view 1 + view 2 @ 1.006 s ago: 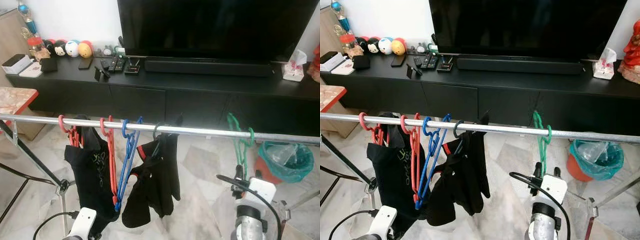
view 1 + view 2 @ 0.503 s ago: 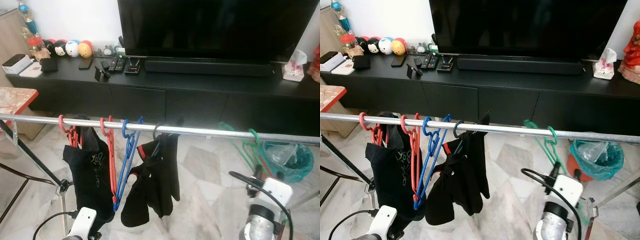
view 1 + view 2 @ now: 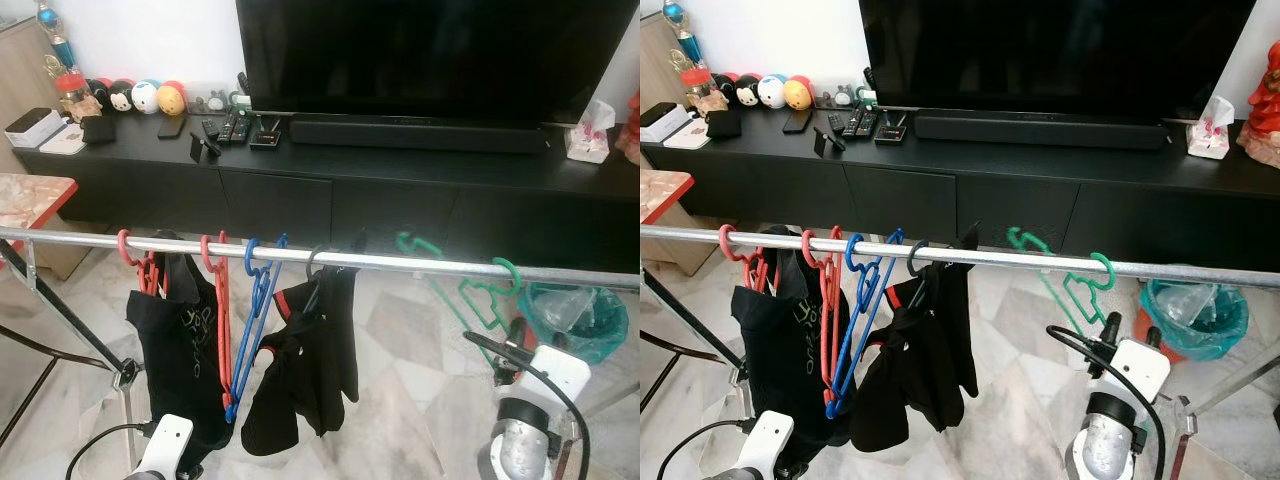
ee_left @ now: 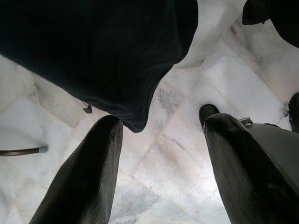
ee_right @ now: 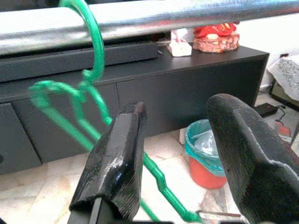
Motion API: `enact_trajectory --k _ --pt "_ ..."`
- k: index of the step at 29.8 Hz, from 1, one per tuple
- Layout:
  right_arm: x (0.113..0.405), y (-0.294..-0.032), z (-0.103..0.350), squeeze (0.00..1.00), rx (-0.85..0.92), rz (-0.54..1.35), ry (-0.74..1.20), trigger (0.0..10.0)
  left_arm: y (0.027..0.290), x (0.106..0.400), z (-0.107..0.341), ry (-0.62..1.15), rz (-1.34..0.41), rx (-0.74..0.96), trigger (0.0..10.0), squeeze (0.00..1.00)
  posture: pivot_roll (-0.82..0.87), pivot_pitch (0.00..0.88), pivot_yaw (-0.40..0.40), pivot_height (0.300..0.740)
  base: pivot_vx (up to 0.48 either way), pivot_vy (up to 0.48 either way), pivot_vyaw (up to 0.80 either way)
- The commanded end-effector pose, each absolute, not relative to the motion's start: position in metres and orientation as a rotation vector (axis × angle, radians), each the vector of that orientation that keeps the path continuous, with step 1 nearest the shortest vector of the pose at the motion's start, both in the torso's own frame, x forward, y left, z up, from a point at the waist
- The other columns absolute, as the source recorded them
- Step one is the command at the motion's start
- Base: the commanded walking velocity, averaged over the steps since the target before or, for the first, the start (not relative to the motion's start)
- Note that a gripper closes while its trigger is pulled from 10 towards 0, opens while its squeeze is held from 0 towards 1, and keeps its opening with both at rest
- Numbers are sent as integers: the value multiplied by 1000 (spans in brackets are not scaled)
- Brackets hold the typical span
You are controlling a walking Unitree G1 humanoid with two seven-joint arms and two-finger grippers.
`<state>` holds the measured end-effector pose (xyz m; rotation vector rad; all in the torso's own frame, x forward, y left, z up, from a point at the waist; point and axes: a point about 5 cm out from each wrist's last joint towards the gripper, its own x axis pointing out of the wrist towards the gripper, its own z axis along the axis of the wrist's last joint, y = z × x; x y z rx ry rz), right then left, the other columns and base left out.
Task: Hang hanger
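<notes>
The green hanger (image 3: 1065, 280) hangs tilted near the rail's (image 3: 1200, 270) right end; the right gripper (image 5: 182, 158) gapes wide below it, holding nothing. The left gripper (image 4: 159, 168) is open too.

Right arm is reaching up at the robot's right side, its right gripper (image 5: 175, 158) showing both black fingers (image 5: 119, 154) spread wide with nothing clamped between them. Left arm is hanging low; left gripper (image 4: 161, 163) fingers are likewise parted.
</notes>
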<state>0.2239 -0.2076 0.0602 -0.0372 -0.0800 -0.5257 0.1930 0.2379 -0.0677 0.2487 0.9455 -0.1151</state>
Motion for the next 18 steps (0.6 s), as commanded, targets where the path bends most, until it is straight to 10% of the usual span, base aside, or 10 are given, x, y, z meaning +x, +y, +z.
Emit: enact_trajectory --k 1,18 --pt "223 -210 64 0 -39 -542 -91 10000 243 189 -69 967 -105 262 10000 0 41 10 49 740 0 0 0" --pt "206 -251 26 0 -26 -739 144 10000 242 189 -69 965 -106 259 10000 0 33 9 50 740 0 0 0"
